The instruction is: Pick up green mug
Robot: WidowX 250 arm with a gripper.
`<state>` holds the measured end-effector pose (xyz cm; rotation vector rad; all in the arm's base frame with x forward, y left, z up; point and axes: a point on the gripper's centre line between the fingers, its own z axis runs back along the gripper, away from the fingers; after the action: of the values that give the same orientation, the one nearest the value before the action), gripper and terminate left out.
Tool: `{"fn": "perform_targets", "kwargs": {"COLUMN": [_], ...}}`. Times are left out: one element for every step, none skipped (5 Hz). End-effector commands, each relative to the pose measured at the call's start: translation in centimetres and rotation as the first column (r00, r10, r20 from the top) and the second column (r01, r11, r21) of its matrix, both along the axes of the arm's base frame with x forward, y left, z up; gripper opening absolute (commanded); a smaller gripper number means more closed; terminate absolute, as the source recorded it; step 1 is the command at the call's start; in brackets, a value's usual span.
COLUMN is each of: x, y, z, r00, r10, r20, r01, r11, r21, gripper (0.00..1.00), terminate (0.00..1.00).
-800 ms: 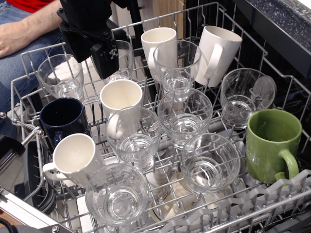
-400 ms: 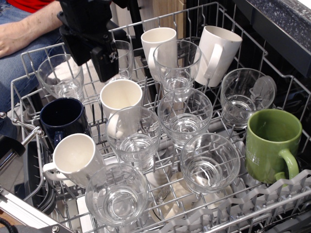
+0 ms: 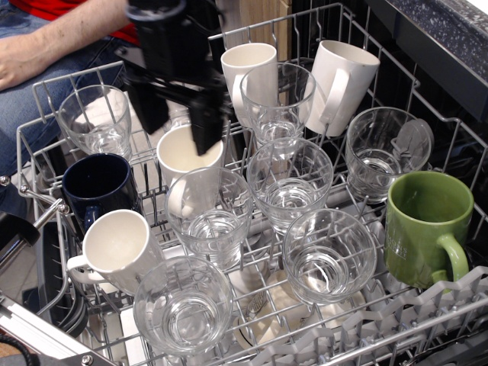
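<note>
The green mug [image 3: 424, 226] stands upright at the right side of the dishwasher rack [image 3: 320, 23], its loop handle toward the front right. My black gripper [image 3: 177, 122] hangs over the upper left part of the rack, above a white mug [image 3: 190, 152], far to the left of the green mug. Its two fingers [image 3: 207, 126] point down with a gap between them and hold nothing.
The rack holds several clear glasses [image 3: 288, 183], a navy blue mug [image 3: 99, 187] at the left and three other white mugs [image 3: 343, 80]. A person's arm [image 3: 46, 46] rests beyond the rack's far left. A dark counter edge [image 3: 450, 38] runs along the right.
My gripper has moved right and down, from the rack's far left corner to above the white mug in the middle left. Nothing in the rack has moved.
</note>
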<state>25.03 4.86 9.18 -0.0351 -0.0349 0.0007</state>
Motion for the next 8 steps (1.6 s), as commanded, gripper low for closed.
{"fn": "perform_targets", "kwargs": {"x": [2.9,4.7,6.6,8.0,9.9,10.9,12.6,14.0], "y": [-4.6,-6.7,-8.8,-10.5,-11.9,-12.2,-12.3,-12.6], "z": [0.5,0.0,-0.8,-1.6,-2.6,-4.4,-5.5,-7.1], "r00": [0.959,0.91,0.863,0.836,0.796,0.759,0.726,0.681], "r10": [0.278,0.408,0.497,0.545,0.605,0.651,0.687,0.731], "r20": [0.063,0.072,0.094,0.067,0.025,-0.001,-0.001,0.035], "r01": [-0.275,-0.403,-0.489,-0.54,-0.601,-0.65,-0.685,-0.721], "r11": [0.96,0.912,0.867,0.838,0.794,0.757,0.723,0.678], "r21": [-0.053,-0.073,-0.092,-0.076,-0.088,-0.059,-0.093,-0.142], "gripper": [1.0,1.0,1.0,1.0,1.0,1.0,1.0,1.0], "terminate": [0.0,0.0,0.0,0.0,0.0,0.0,0.0,0.0]}}
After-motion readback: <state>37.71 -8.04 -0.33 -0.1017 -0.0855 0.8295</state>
